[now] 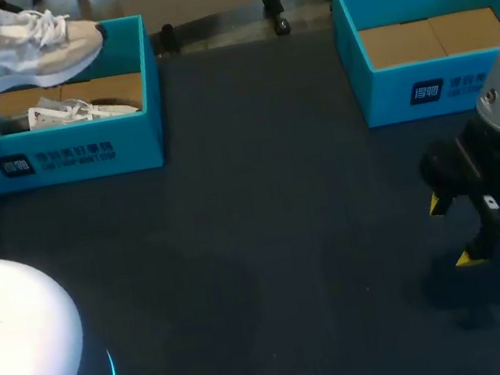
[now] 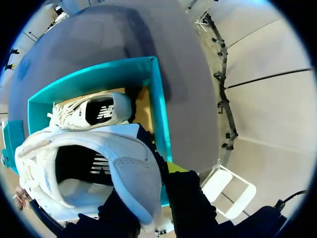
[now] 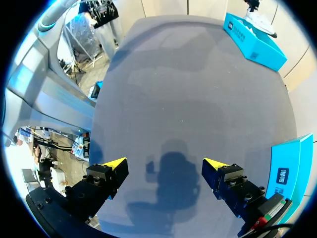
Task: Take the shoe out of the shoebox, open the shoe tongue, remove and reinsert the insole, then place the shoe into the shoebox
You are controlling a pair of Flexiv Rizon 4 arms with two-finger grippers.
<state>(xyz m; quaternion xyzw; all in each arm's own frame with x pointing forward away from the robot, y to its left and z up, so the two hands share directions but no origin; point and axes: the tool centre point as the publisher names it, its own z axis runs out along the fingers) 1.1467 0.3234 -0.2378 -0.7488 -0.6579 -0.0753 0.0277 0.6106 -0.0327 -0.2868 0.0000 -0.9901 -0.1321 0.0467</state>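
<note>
Nearest: right pincer (image 1: 454, 231) released, yellow tips well apart, grasping nothing, low over the dark bench (image 1: 268, 242). Best kept there, ready to receive.

Farther back, above the left shoebox (image 1: 55, 156): left pincer (image 2: 148, 196) clenched on the heel wall of a white sneaker (image 1: 27, 42), lifted over the box's far corner, sole downward.

For a good finish of this lift-out:
- Hold the clench firm, because of likely swinging on so thin a heel wall.
- Carry level toward the bench middle, without brushing the rim.
- Set down flat on the sole, near the right pincer, ready for opening the tongue.

Shown only from the left wrist: the grasp itself, one finger inside the collar and one outside, and the open mouth of the sneaker with the insole apparently in place.

Shown better from the left wrist: a second sneaker (image 1: 76, 110) lying in the box under the lifted one; from the head view: the wide stretch of bench between both arms, and the right shoebox (image 1: 425, 88) far to the right.

From the right wrist: only bench ahead, the lifted sneaker small at the far corner.
</note>
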